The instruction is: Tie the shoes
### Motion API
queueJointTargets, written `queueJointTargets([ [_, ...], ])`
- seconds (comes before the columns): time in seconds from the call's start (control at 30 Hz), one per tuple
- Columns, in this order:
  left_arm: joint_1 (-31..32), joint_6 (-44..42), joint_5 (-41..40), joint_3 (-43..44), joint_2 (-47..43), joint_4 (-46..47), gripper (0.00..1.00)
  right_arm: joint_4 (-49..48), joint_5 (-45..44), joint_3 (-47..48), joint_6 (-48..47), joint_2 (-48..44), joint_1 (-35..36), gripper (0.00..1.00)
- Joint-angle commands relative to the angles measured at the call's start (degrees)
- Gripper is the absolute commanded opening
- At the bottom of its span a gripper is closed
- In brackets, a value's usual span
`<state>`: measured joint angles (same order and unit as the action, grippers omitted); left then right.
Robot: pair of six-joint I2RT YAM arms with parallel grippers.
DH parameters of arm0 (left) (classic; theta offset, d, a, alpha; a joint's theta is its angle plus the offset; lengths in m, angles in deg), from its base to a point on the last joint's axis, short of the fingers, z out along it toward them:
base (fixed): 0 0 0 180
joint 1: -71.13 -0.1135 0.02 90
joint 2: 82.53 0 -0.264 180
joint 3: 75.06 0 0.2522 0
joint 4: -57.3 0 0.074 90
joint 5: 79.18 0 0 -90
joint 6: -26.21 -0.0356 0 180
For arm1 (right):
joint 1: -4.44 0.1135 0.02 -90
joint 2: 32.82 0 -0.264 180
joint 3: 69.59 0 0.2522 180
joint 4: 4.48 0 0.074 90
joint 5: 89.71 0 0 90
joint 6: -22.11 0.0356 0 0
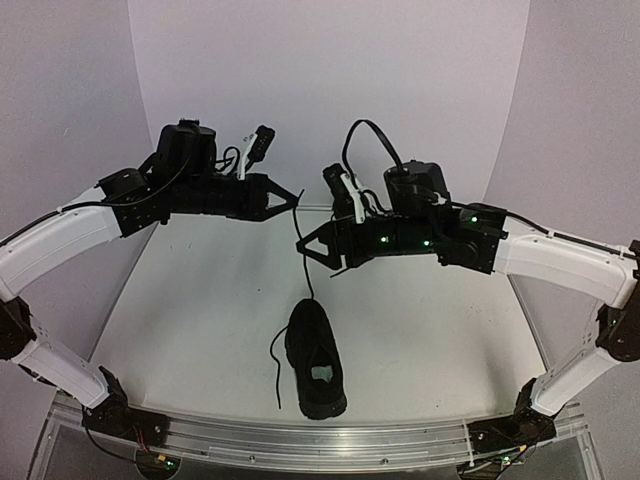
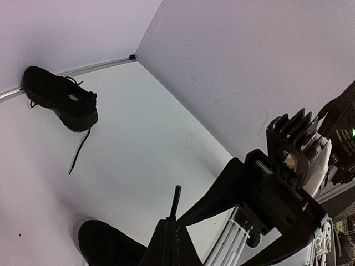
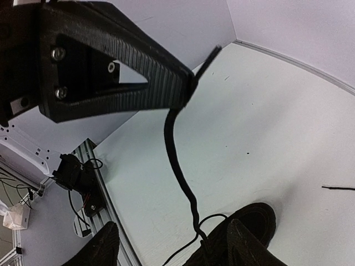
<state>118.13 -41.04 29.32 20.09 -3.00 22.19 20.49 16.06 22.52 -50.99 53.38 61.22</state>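
Observation:
One black shoe [image 1: 315, 365] lies near the table's front edge, toe pointing away from the arm bases. One of its laces [image 1: 303, 275] rises taut to my left gripper [image 1: 296, 199], which is shut on it high above the table; a short stub [image 2: 176, 199] sticks out past the closed tips [image 2: 173, 221]. My right gripper [image 1: 318, 256] hangs just below, open, its fingers [image 3: 105, 246] on either side of the lace [image 3: 177, 160] without touching it. The shoe's other lace [image 1: 275, 370] trails loose on the table. A second shoe [image 2: 61, 100] lies by the far wall.
An aluminium rail [image 1: 320, 440] runs along the near edge under the arm bases. White walls close in the table on three sides. A loose lace end [image 3: 338, 188] lies on the table at the right of the right wrist view.

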Motion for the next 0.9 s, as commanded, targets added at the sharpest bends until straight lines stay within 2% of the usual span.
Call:
queueJointTargets([
  [0.0,0.28,-0.42,2.53,2.47,-0.97,3.26,0.00,-2.11,1.37,3.75,-2.35,2.04,-0.37,0.59],
  [0.3,0.27,0.11,0.44,7.07,0.08,2.31,0.00,-2.31,0.87,5.57,-1.75,4.34,-2.21,0.58],
  [0.47,0.24,0.06,0.57,10.38,1.60,2.42,0.00,-2.57,1.37,6.10,-1.21,5.63,-2.90,0.53],
  [0.8,0.19,0.06,-1.39,13.67,3.65,2.47,0.00,-3.82,2.43,4.98,-0.69,5.30,-3.05,0.51],
  [0.87,0.19,0.10,-2.10,14.42,4.17,2.18,0.00,-4.08,2.48,5.01,-0.62,5.30,-3.08,0.48],
])
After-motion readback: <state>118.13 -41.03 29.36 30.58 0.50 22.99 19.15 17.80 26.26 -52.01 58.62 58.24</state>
